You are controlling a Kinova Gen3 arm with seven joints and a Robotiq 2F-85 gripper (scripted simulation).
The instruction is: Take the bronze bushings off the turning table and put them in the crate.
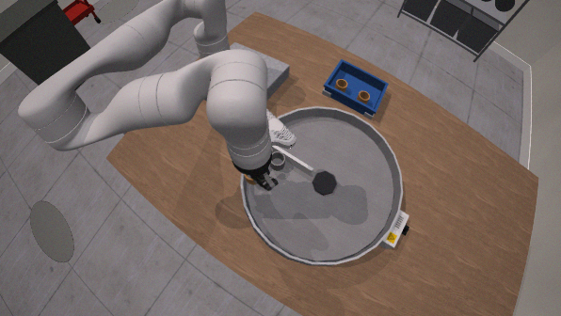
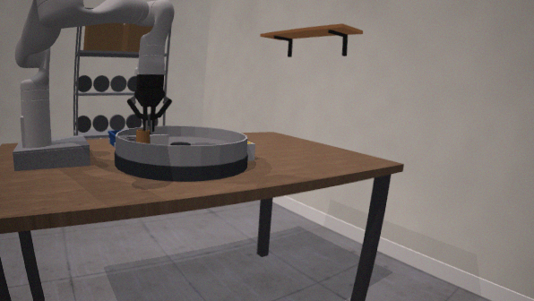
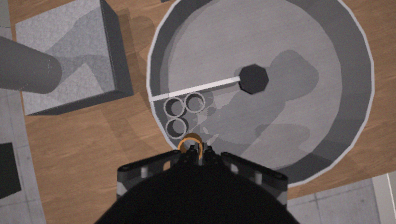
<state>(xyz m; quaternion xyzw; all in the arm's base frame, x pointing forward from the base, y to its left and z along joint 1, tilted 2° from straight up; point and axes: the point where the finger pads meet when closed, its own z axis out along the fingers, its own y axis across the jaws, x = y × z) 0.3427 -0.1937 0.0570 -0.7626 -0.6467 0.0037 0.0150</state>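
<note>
My gripper (image 1: 269,185) (image 2: 148,130) (image 3: 200,148) is shut on the wall of a bronze bushing (image 1: 249,179) (image 2: 142,136) (image 3: 191,137), at the side of the turning table (image 1: 339,136) (image 2: 202,154) (image 3: 310,40) nearest the arm. The bushing is raised, showing above the near rim in the exterior view. Three steel bushings stand close together beside it in the wrist view, one at the left (image 3: 165,107), one at the right (image 3: 204,102) and one nearest the gripper (image 3: 167,128). The blue crate (image 1: 350,102) (image 2: 112,138) holds two bronze bushings (image 1: 342,88) (image 1: 363,100).
A white bar (image 1: 296,160) (image 3: 210,85) runs from the rim to the dark hub (image 1: 324,182) (image 3: 253,79), just beyond the steel bushings. The raised rim surrounds the turning table. A control box (image 1: 396,229) sits on its outer side. The grey base block (image 2: 51,154) (image 3: 65,55) stands near the crate.
</note>
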